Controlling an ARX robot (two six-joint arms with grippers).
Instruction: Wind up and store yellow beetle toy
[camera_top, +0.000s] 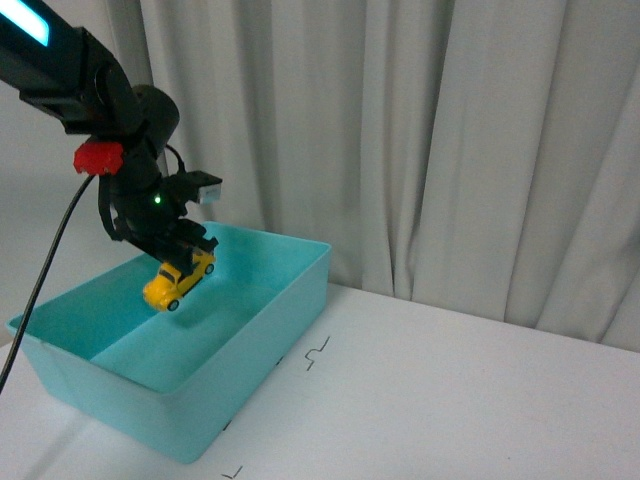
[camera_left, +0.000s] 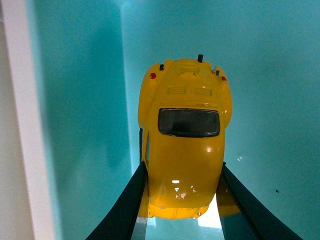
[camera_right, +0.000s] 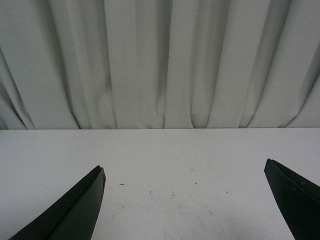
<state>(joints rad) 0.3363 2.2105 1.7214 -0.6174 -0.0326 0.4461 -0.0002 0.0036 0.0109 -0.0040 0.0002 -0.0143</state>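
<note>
The yellow beetle toy (camera_top: 178, 279) hangs tilted inside the teal bin (camera_top: 270, 330), a little above its floor, nose pointing down to the left. My left gripper (camera_top: 185, 250) is shut on it from above. In the left wrist view the yellow beetle toy (camera_left: 184, 145) fills the middle, its dark window facing the camera, and both black fingers (camera_left: 127, 205) press its sides. My right gripper (camera_right: 185, 172) is open over bare white table with nothing between its fingers; it does not show in the front view.
The teal bin stands at the left on the white table (camera_top: 470, 400), its near wall towards the front edge. Grey curtains (camera_top: 420, 130) close off the back. Small black marks (camera_top: 317, 353) lie on the table beside the bin.
</note>
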